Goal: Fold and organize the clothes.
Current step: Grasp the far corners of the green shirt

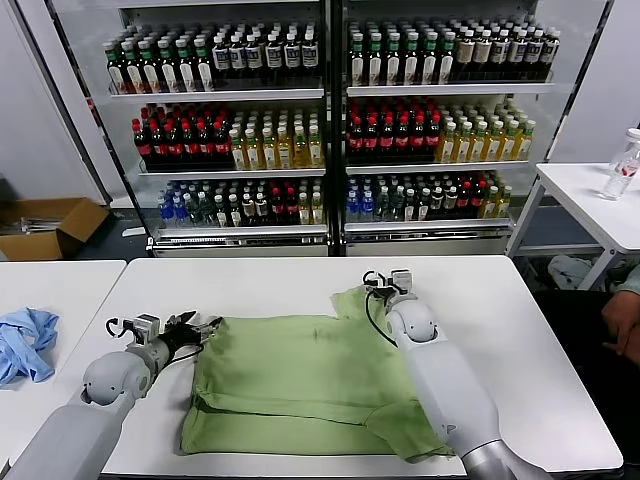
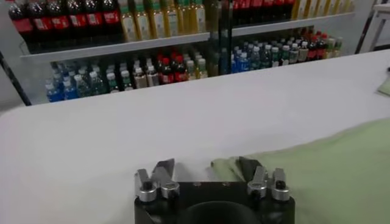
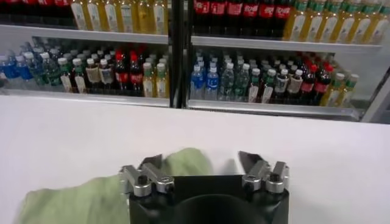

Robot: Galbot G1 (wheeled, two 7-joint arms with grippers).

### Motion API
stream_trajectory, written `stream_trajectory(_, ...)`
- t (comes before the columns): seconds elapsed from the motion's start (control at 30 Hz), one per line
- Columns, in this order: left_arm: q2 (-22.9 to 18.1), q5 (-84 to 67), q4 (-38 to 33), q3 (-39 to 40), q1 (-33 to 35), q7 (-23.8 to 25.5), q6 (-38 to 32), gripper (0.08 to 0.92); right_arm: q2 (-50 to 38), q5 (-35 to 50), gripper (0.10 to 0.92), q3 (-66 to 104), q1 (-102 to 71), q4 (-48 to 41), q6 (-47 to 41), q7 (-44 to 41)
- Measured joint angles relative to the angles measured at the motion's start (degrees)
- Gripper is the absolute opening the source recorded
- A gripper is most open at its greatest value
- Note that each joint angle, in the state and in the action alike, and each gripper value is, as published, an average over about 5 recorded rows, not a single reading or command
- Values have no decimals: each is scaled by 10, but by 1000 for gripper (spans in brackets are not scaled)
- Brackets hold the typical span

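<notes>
Head view: the light green shirt (image 1: 300, 385) is lying partly folded on the white surface (image 1: 520, 330), stretching between both grippers
Left gripper (image 1: 200, 328): jaws standing spread, resting at the shirt's far-left corner, one finger (image 2: 248, 167) touching the cloth
Right gripper (image 1: 385, 287): jaws standing spread, sitting over the shirt's far sleeve
Blue cloth (image 1: 25, 342): lying well apart, beyond the left gripper on a neighbouring surface
</notes>
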Motion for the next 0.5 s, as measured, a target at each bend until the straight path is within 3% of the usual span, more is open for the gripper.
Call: stream_trajectory(0.5,-6,-2,20,-1,-7,26,-9,151,-2,-8,204,-3,-17,13,9,-12)
